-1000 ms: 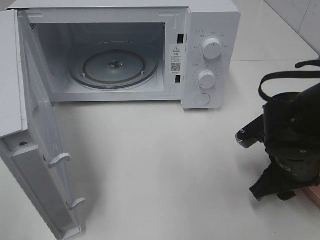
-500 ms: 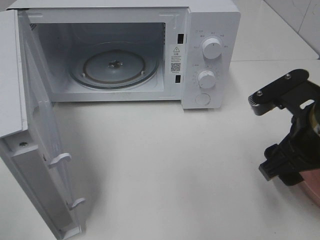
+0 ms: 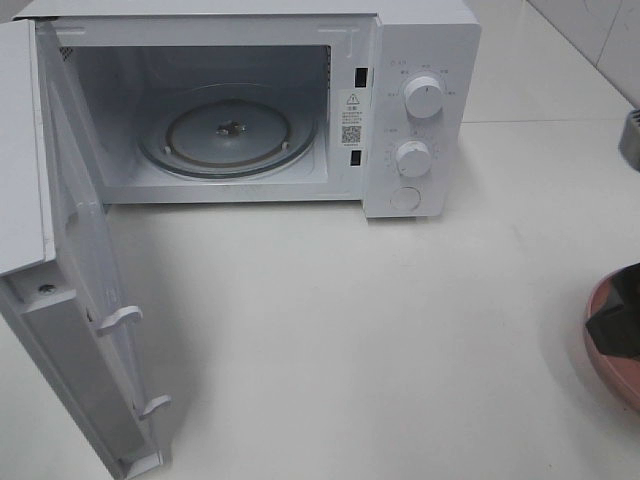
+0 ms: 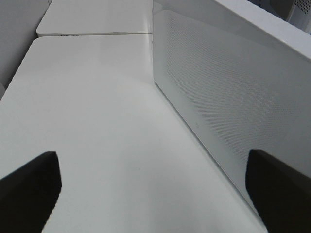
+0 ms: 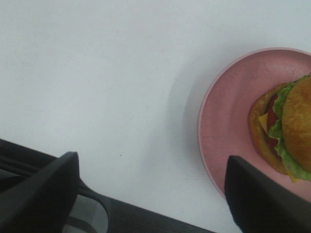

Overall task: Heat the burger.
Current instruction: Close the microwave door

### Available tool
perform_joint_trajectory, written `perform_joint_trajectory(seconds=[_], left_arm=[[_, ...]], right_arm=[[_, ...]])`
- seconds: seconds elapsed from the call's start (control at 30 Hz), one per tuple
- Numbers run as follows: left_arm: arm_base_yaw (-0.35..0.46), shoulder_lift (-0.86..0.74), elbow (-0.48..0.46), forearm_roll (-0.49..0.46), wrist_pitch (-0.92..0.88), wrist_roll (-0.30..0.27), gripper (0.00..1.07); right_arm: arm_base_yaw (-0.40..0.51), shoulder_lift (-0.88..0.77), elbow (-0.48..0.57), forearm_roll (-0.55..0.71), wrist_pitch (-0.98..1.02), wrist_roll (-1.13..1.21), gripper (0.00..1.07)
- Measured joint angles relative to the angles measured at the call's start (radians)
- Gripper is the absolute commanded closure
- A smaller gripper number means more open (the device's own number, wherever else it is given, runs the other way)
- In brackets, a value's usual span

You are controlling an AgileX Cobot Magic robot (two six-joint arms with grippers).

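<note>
A white microwave (image 3: 300, 105) stands at the back of the white worktop (image 3: 340, 330), its door (image 3: 70, 300) swung wide toward the front-left edge and its glass turntable (image 3: 228, 135) bare inside the cavity. Between the oven's front and the near edge of the worktop lies a broad open stretch of surface. At the far right edge of the overhead view, only a sliver of a round pink plate (image 3: 605, 345) shows, partly hidden by a dark piece of the right arm.

The left tool (image 4: 155, 194) hovers with its two black fingers (image 4: 29, 189) spread far apart, holding nothing, beside the perforated outer face of the open door. The right tool (image 5: 150, 194) likewise has its fingers (image 5: 39, 191) well apart and empty, poised above the worktop.

The burger (image 5: 286, 128) sits on the pink plate, near one finger of the right tool but outside the gap between the two, and touched by neither.
</note>
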Motion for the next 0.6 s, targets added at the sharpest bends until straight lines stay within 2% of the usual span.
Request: perform_joint_trajectory(seconds=[0.07,0.47,0.6], left_arm=[[0.0,0.0,0.0,0.0,0.0,0.0,0.09],[0.0,0.0,0.0,0.001,0.0,0.0,0.09],[0.0,0.0,0.0,0.003,0.0,0.0,0.09]], right_arm=[[0.0,-0.109,0.0,0.043,0.035,-0.043,0.31],[0.0,-0.327,0.001,0.076,0.138,-0.12,0.31],[0.0,-0.435,0.039,0.07,0.146,-0.126,0.31]])
